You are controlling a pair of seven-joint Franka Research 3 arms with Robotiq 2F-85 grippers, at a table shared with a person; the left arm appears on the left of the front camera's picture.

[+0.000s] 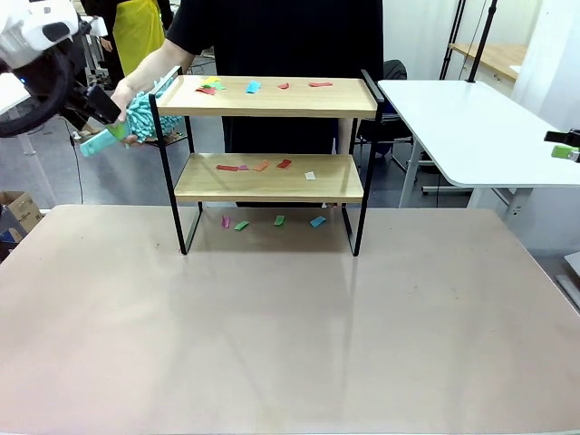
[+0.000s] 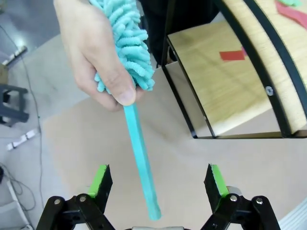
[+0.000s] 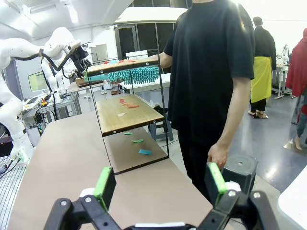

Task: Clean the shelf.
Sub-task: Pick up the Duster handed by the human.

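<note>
Handover step: person's hand [image 2: 91, 52] holds duster [image 2: 128, 43] handle-first btwn left gripper [image 2: 157, 176] fingers, jaws apart, no contact yet. Shelf [image 1: 272, 110] on table's far side, paper scraps [image 1: 253, 87] on both boards. Right gripper [image 3: 160, 184] also apart, well off. Next, prob.: clamp handle squarely.

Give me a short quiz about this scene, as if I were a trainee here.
1. True or false: the left tool is shut on the handle of the duster.
2. What holds the duster? A the person's hand; B the right tool; C nothing.
3. Fill in: coloured scraps lie on both boards of the shelf and on the ____ beneath it.
Key: 1 false; 2 A; 3 table.
</note>
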